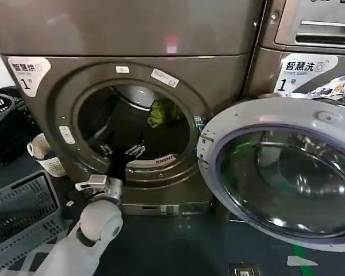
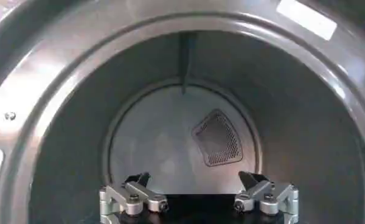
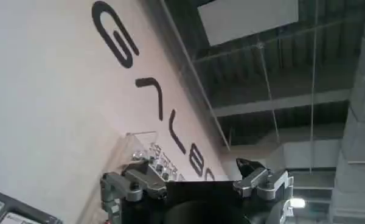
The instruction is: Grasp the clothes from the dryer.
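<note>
at the far left of the head view a black slatted plastic basket (image 1: 6, 123) sits above a grey slatted crate (image 1: 20, 221), with a small white woven basket (image 1: 46, 155) beside the machine; next comes the big brown-grey metallic front-loading dryer (image 1: 63, 63) with its white "1" label (image 1: 27, 72); the left gripper (image 1: 122, 150) reaches through the round porthole, its fingers (image 2: 137, 181) spread apart and empty, tips inside the steel drum (image 2: 67, 146); in the left wrist view a perforated grey vent patch (image 2: 218, 139) on the drum's back wall lies beyond the right-hand finger; the small olive-green bundle of clothes (image 1: 164, 112) lies deeper in the drum, beyond and to the right of those fingertips, apart from them; the round glass door with a pale grey rim (image 1: 282, 178) hangs swung open at the right; the right gripper (image 3: 198, 179) has its fingers released and grasps nothing, pointing at a white wall with black lettering (image 3: 55, 91).
</note>
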Robot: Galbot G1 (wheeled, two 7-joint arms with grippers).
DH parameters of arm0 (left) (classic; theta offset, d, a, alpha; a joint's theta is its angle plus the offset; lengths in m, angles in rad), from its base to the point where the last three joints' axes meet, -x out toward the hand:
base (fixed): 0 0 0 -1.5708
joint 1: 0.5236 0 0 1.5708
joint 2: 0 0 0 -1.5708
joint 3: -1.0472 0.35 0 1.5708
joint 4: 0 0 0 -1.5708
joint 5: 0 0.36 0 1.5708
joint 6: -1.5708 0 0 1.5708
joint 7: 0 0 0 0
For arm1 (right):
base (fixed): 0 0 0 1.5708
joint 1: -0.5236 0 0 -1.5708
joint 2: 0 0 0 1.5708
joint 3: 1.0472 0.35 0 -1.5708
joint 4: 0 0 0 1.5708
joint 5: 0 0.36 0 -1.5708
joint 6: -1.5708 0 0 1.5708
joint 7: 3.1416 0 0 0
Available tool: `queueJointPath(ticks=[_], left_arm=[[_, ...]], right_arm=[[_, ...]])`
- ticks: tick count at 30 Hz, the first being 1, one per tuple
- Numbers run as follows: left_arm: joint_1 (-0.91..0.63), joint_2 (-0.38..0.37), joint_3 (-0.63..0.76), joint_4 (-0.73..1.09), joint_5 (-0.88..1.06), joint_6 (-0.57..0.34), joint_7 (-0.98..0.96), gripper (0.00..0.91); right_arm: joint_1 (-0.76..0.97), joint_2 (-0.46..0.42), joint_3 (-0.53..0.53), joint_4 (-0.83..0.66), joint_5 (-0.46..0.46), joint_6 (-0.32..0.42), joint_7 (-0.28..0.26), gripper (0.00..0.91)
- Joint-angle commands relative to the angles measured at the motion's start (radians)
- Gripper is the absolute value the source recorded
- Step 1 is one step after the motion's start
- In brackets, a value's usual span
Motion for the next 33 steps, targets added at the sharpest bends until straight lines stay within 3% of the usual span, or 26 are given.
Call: queueJointPath(ticks=[1,19,26,33], left_arm=[[-0.002,-0.005,0.003,0.002,0.002,0.000,0.001,0.907],[-0.016,-0.017,0.012,0.016,0.006,0.002,0.002,0.907],[-0.025,-0.028,0.021,0.030,0.013,0.001,0.003,0.907],[-0.026,-0.025,0.019,0.025,0.012,0.002,0.003,0.907]], right_arm=[[0.000,0.000,0.017,-0.026,-0.001,0.000,0.000,0.907],[-0.004,0.002,0.037,-0.043,-0.001,0.000,-0.004,0.907],[-0.011,0.000,0.047,-0.037,-0.003,-0.034,0.016,0.907],[-0.012,-0.001,0.053,-0.038,-0.002,-0.010,0.007,0.907]])
